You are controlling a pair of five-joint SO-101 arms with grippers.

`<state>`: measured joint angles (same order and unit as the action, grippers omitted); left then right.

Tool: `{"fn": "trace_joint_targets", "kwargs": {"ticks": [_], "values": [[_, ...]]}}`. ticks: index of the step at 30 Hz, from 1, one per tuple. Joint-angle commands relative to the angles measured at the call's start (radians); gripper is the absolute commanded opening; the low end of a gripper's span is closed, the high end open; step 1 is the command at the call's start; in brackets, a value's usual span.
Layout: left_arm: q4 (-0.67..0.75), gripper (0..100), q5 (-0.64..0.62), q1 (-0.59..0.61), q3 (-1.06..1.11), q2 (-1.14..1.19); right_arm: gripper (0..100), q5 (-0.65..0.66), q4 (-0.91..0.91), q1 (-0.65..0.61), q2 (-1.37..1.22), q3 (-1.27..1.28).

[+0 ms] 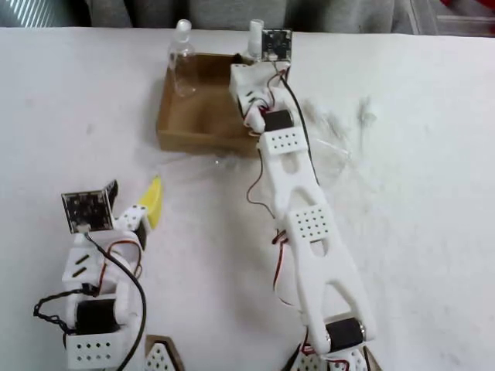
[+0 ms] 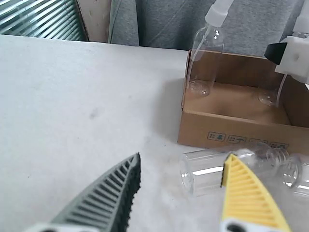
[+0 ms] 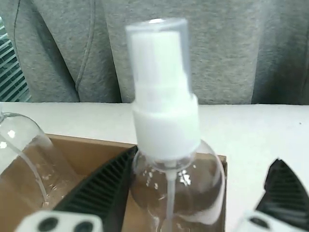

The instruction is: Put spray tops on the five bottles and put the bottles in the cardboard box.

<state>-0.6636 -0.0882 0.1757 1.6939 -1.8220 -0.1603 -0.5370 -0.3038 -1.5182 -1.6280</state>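
Note:
The cardboard box [image 1: 203,127] sits at the table's far middle. A clear bottle with a white spray top [image 1: 182,66] stands in its far left corner. A second topped bottle [image 3: 166,145] stands upright in the far right corner, its base on the box floor [image 2: 268,96]. My right gripper [image 3: 205,159] is open around this bottle: one black finger touches it, the other stands apart. My left gripper [image 2: 183,159] is open low over the table in front of the box, its grey and yellow fingers just short of an uncapped clear bottle [image 2: 212,169] lying on its side.
Another clear bottle [image 2: 295,173] lies beside the first, in front of the box wall [image 2: 241,130]. Clear plastic pieces [image 1: 340,127] are scattered on the white table right of the box. The right arm [image 1: 302,209] stretches across the middle of the table.

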Motion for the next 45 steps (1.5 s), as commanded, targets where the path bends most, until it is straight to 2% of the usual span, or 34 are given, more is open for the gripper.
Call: {"fn": "trace_joint_targets", "kwargs": {"ticks": [1,5,9,19,32,40,45], "values": [[0.015,28,0.0,0.008,0.0,-0.007,36.6,-0.006,-0.004,0.007,0.087,-0.041],[0.015,28,0.0,0.008,0.0,-0.007,36.6,-0.011,-0.09,0.007,0.134,-0.041],[0.017,28,0.0,0.008,0.0,-0.007,36.6,-0.083,-0.203,0.013,0.209,-0.04],[0.014,28,0.04,0.008,0.0,-0.007,36.6,-0.083,-0.26,0.015,0.245,-0.041],[0.014,28,0.041,0.007,0.0,-0.007,36.6,-0.089,-0.463,0.015,0.45,-0.04],[0.014,28,0.041,0.005,0.0,-0.007,36.6,-0.089,-0.769,0.008,0.639,-0.038],[0.012,28,0.041,0.005,0.0,-0.007,36.6,-0.081,-1.041,0.012,0.785,-0.037]]}}
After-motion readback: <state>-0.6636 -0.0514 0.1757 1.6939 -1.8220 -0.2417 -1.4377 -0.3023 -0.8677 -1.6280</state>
